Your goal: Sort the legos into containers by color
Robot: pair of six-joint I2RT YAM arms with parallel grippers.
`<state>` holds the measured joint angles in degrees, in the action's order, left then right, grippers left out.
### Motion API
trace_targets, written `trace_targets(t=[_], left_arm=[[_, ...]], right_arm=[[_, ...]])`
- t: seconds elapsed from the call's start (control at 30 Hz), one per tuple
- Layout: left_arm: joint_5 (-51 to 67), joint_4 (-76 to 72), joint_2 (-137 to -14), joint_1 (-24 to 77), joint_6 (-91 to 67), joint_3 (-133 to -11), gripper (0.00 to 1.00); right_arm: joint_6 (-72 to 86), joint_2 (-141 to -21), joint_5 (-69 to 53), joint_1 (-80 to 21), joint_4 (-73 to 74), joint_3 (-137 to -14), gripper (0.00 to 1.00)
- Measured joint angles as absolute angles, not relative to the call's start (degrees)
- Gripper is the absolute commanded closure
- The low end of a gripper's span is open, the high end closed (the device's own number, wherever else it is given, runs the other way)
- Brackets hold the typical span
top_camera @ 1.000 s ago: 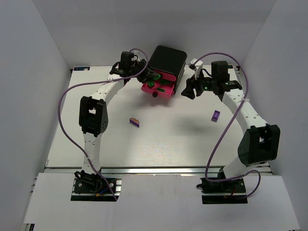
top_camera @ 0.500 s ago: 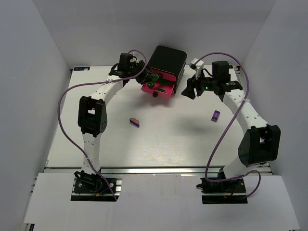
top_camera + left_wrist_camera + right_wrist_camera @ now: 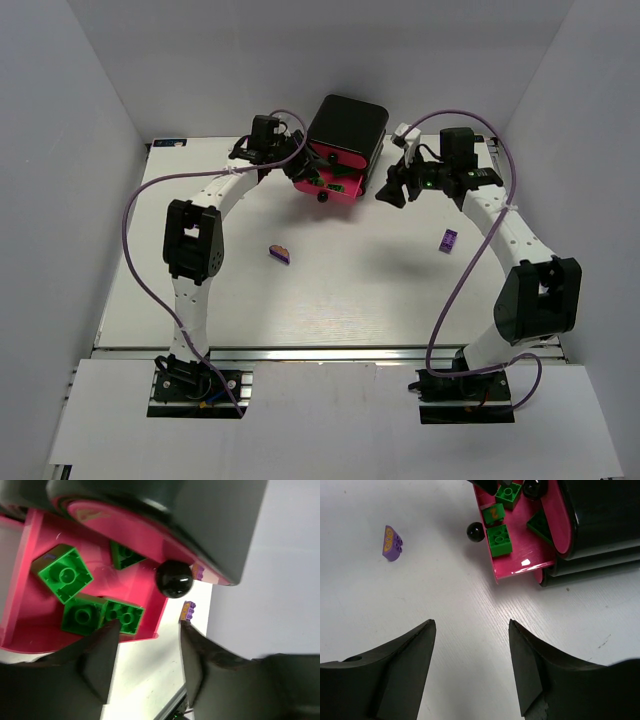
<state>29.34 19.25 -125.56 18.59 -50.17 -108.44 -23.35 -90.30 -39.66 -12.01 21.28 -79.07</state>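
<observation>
The containers are pink drawers in a black box (image 3: 347, 125). The middle drawer (image 3: 343, 194) is pulled out and holds several green legos (image 3: 65, 572) (image 3: 499, 540). My left gripper (image 3: 297, 162) (image 3: 148, 622) hangs open just over that drawer's (image 3: 30, 610) front edge, nothing between its fingers. My right gripper (image 3: 386, 193) (image 3: 471, 625) stands open above bare table to the right of the drawer (image 3: 530, 550). One purple lego (image 3: 280, 253) (image 3: 392, 543) lies mid-table, and a second purple lego (image 3: 449, 239) lies at the right.
The drawer's black knob (image 3: 323, 197) (image 3: 475, 531) points toward the table's middle; a second knob (image 3: 173, 578) sits on the drawer above. White walls close in the table on three sides. Purple cables loop off both arms.
My left gripper's jaws have spread apart over the open drawer, and it has shifted slightly toward the box. The right gripper has barely moved.
</observation>
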Motion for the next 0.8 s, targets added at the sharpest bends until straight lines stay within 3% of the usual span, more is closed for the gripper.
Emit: trace_targets(t=[0.03,0.1,0.13,0.17,0.27,0.3,0.43,0.47,0.57,0.8], left_arm=[[29.3,19.3,-125.6,18.6,-50.2,-108.1,0.47],[29.2,19.2,-125.5,18.4,-50.2,-107.5,0.59],[29.0,19.3,-125.3,18.2,-50.2,-107.1,0.72],[28.8,19.2,-124.9,18.1,-50.1,-106.4,0.78],[27.4,19.6,-122.3,17.3,-49.1,-104.2,0.85],[26.9,19.7,-121.0,17.0,-48.8,-103.4,0.84],[24.2,19.3,-112.2,15.2,-47.1,-96.8,0.6],[23.4,19.2,-109.2,14.7,-46.7,-94.5,0.47],[21.4,17.5,-99.2,13.0,-46.1,-85.5,0.32],[18.7,15.4,-84.9,10.4,-46.4,-67.6,0.26]], right_arm=[[-24.2,-90.5,-40.2,-12.0,21.3,-79.1,0.37],[-26.7,-91.3,-41.8,-12.3,22.6,-79.5,0.55],[-29.2,-92.0,-43.0,-12.5,23.4,-79.9,0.64],[-32.1,-92.9,-44.3,-12.8,24.6,-80.5,0.79],[-41.2,-96.8,-47.4,-14.6,29.6,-84.1,1.0],[-44.1,-98.4,-48.0,-15.6,31.4,-85.8,1.0],[-51.6,-104.7,-46.5,-21.0,35.8,-91.6,1.0],[-52.1,-105.8,-45.6,-22.5,36.0,-92.2,1.0],[-52.4,-108.4,-40.1,-27.0,35.7,-92.9,1.0],[-47.0,-114.1,-20.5,-34.5,30.3,-94.0,1.0]])
